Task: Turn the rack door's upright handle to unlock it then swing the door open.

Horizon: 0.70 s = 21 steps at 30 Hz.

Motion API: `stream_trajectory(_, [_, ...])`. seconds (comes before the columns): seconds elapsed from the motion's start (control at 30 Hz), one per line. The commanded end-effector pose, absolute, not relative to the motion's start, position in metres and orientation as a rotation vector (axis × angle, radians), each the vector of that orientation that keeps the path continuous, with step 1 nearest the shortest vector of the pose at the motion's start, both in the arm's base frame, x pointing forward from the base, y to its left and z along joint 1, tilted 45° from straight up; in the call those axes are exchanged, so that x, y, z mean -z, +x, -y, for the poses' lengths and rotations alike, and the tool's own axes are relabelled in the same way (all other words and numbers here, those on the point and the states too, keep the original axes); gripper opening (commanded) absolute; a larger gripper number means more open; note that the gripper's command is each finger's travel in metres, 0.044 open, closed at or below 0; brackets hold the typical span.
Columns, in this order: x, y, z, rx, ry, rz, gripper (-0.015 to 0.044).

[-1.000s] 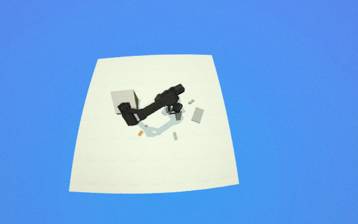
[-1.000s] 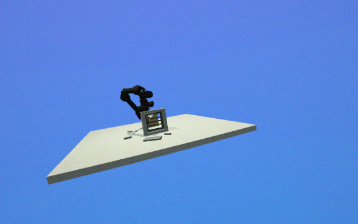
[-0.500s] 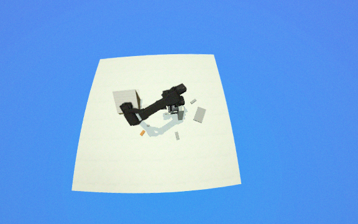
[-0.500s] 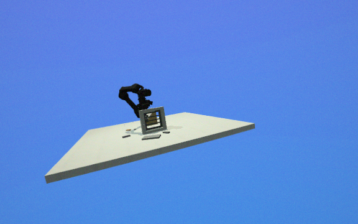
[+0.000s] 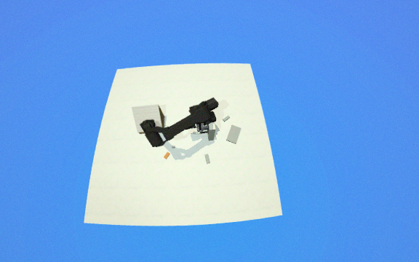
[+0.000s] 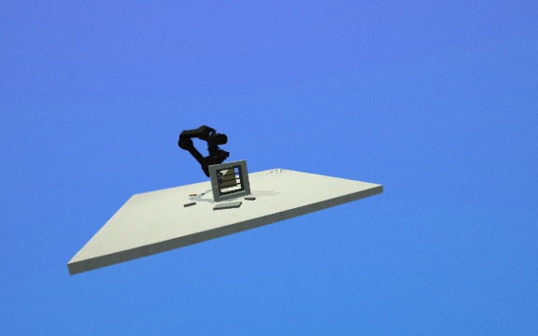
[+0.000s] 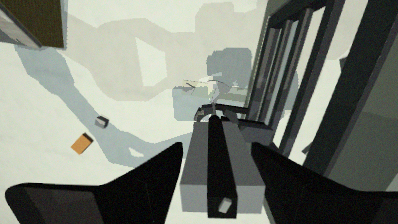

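Note:
The rack's grey frame [image 5: 212, 135] [image 6: 246, 179] stands upright. Its barred door [image 7: 308, 75] looks shut or nearly so within the frame; the exact angle is hard to tell. My gripper [image 7: 216, 147] [image 5: 203, 127] is open at about half width beside the frame, pointing down. The grey upright handle [image 7: 242, 170], with a black strip down its middle, is between the two black fingers in the wrist view, with narrow gaps at its sides. How far the handle is turned cannot be told. In the exterior view the frame partly hides the fingers and handle.
A box [image 5: 145, 113] [image 7: 32, 22] stands near the arm's base. An orange block [image 5: 166, 156] [image 7: 81, 144] and a small grey piece [image 5: 173, 147] [image 7: 102, 121] lie on the arm's side. Beyond the frame lie a flat grey slab [image 5: 233, 134] [image 6: 227, 205] and two small grey blocks [image 5: 207, 159] [image 5: 226, 118].

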<state>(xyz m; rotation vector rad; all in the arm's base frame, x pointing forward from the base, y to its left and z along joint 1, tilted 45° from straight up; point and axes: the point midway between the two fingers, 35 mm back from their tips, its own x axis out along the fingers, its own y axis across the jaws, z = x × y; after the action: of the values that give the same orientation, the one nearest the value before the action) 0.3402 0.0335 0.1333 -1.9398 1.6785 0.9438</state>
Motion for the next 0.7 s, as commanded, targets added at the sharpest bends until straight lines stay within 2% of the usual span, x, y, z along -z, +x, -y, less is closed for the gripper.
stream_trajectory(0.0, [-0.1322,0.3405,-0.0331,-0.949,-1.943,-1.681,0.0219])
stream_trajectory(0.67, [-0.1322,0.3405,-0.0331,-0.949,-1.943,-1.681,0.0086])
